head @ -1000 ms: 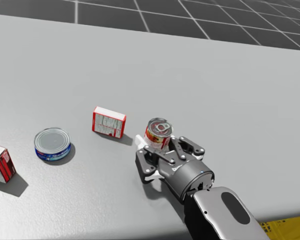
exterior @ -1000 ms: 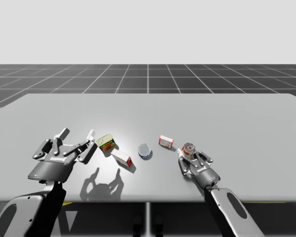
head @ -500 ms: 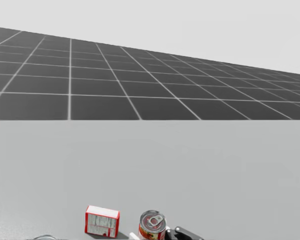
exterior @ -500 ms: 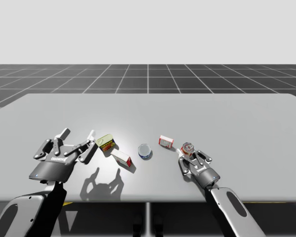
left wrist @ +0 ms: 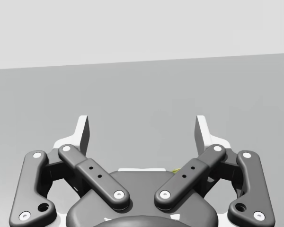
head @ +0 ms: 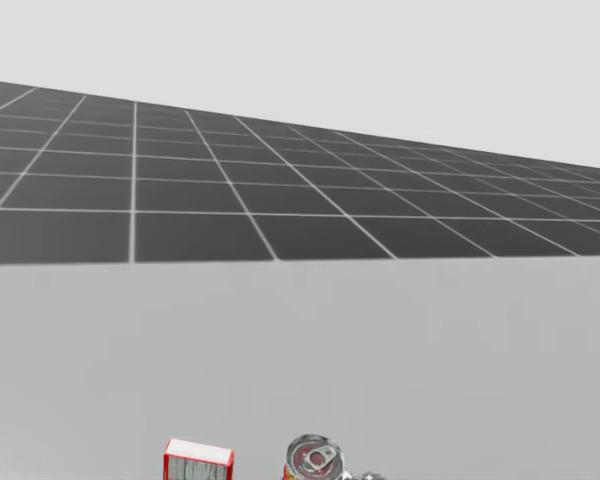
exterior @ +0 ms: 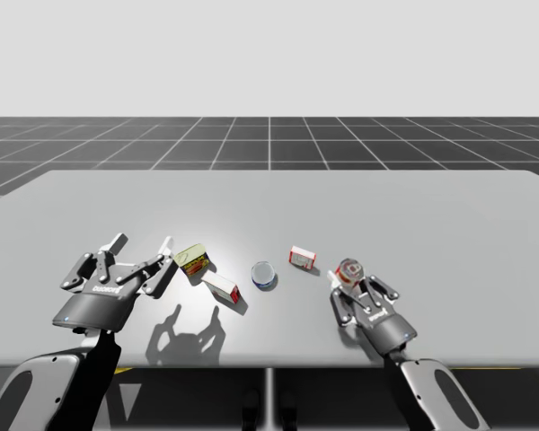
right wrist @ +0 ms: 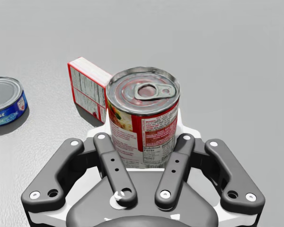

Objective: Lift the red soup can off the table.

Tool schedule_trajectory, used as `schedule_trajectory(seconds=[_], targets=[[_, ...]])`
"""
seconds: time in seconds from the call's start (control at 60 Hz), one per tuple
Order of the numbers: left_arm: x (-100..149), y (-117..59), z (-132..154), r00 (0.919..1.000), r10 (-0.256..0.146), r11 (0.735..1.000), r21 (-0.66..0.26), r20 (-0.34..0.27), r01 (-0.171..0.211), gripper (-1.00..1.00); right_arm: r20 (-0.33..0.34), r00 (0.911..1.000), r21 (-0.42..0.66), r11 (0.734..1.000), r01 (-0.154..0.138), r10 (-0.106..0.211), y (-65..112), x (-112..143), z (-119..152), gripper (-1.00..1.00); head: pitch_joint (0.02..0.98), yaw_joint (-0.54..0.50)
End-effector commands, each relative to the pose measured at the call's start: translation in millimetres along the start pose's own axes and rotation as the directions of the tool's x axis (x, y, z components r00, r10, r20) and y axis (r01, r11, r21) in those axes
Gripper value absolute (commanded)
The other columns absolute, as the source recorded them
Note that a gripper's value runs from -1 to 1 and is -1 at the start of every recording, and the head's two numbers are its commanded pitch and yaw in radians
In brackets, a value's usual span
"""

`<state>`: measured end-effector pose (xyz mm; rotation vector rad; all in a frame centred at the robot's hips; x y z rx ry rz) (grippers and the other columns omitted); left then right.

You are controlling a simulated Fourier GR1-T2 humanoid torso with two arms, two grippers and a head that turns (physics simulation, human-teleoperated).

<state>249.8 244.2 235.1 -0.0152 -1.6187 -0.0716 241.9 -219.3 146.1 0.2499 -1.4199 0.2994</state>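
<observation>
Standing upright between the fingers of the right gripper (right wrist: 143, 156), the red soup can (right wrist: 142, 123) is recorded at the table's (exterior: 386, 206) near right part, pull-tab lid uppermost.

Item: red soup can. It is taken low on its wall from two opposite sides, with the lid and upper label left clear. This is judged to be so that the can may be raised straight without tipping. The base is hidden behind the gripper's palm, so whether it rests on the table or is already off it cannot be told.

Item: right gripper. It is closed onto the can, both fingers pressed against the wall, held only as wide as the can. Nothing else is touched.

Item: left gripper (left wrist: 142, 130). It is spread wide and holds nothing, with bare table seen ahead of it. It is placed well apart from the can at the table's near left, judged to be out of the way of the lift.

Item: neighbours. A red-and-white box (right wrist: 85, 85) lies just beyond the can, near it but apart. A flat blue tin (right wrist: 4, 101) lies further off on the same side. Neither is judged to obstruct a vertical lift.
</observation>
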Motion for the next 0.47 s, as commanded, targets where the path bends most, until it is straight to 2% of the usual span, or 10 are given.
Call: schedule_trajectory(seconds=[0.017, 0.2, 0.333, 0.467], targets=[[0, 0.6, 0, 1.0000, -0.002, 1.000, 0.001, -0.001, 0.002, -1.00, 0.130, 0.9909, -0.111, 0.994, -0.019, 0.034, -7.4, 51, -3, 1.00, 0.410, -0.34], [0, 0.4, -1, 1.0000, -0.003, 1.000, 0.002, -0.001, 0.003, -1.00, 0.226, 0.9702, -0.135, 0.989, -0.057, 0.087, -3.7, 99, 5, 1.00, 0.407, -0.34], [1, 1.4, -1, 1.0000, 0.000, 1.000, 0.004, 0.002, 0.000, -1.00, 0.277, 0.9551, -0.138, 0.988, -0.069, 0.106, -0.4, 122, 9, 1.00, 0.405, -0.34], [2, 3.1, 0, 1.0000, 0.006, 1.000, 0.007, 0.001, -0.006, -1.00, 0.340, 0.9290, -0.154, 0.983, -0.099, 0.147, 4.5, 151, 15, 1.00, 0.410, -0.34]])
